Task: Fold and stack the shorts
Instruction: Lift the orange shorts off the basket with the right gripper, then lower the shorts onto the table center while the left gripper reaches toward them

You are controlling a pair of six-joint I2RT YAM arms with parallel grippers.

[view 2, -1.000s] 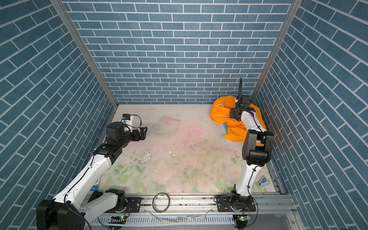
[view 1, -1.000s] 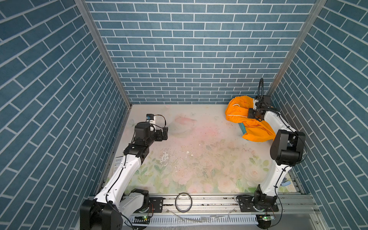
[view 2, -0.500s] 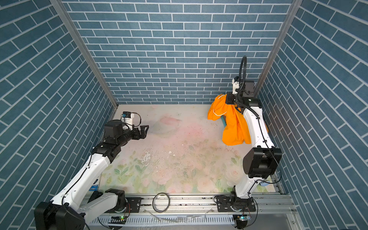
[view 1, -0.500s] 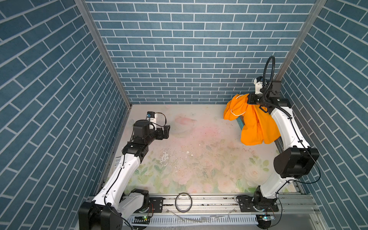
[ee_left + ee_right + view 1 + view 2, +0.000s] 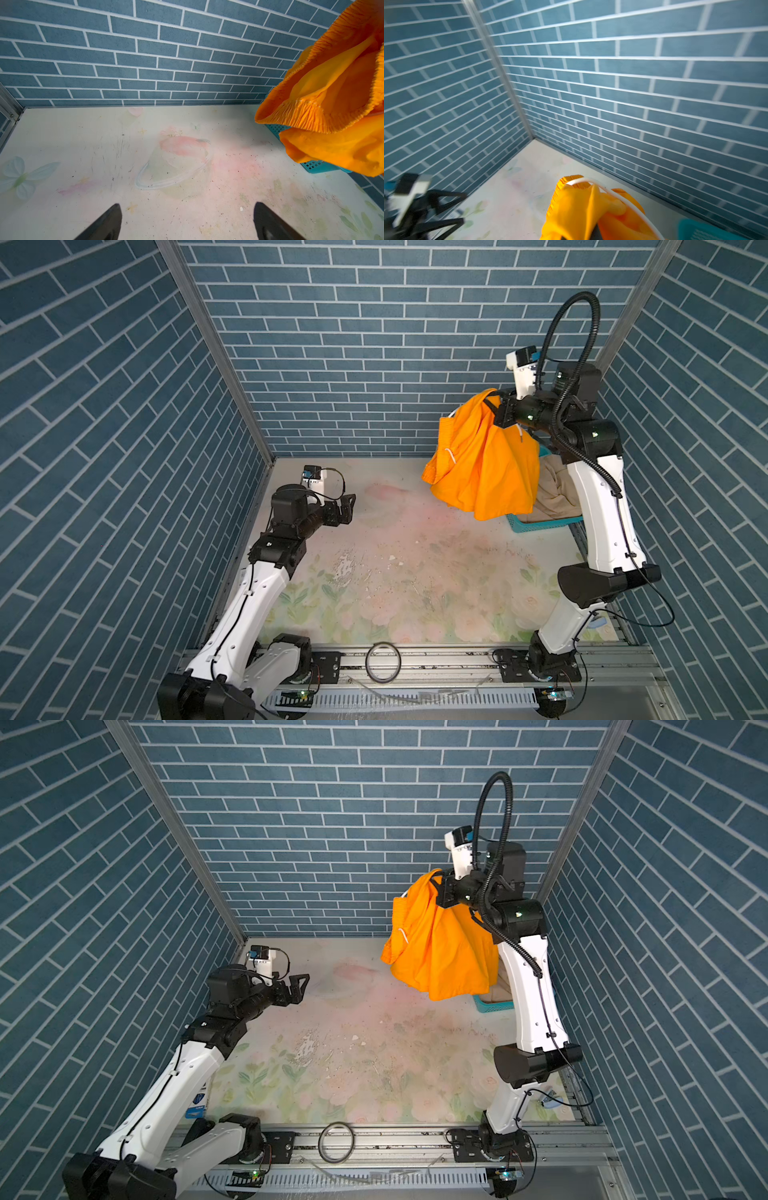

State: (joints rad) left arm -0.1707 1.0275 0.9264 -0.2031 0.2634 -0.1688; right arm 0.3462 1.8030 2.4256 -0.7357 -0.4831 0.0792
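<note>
- We find the bright orange cloth shorts with thin white piping (image 5: pixel 482 464) hanging above the table in the upper right of both top views. The gathered waistband is at the left and the legs droop beside it.
- The right gripper (image 5: pixel 498 410) holds these shorts by the body, with its jaws closed on the fabric.
- The lower hem overlaps the teal perforated plastic basket (image 5: pixel 540 524) in the picture. We cannot tell whether they touch.
- We see the beige cloth shorts (image 5: pixel 557 489) crumpled inside that basket, at the right edge, partly hidden by the white right arm.
- The left gripper (image 5: pixel 349 508) hovers over the pale floral-printed table top (image 5: pixel 395 572) at centre left, well apart from both pairs.
- In the left wrist view we see its jaws spread wide, with nothing between them.
</note>
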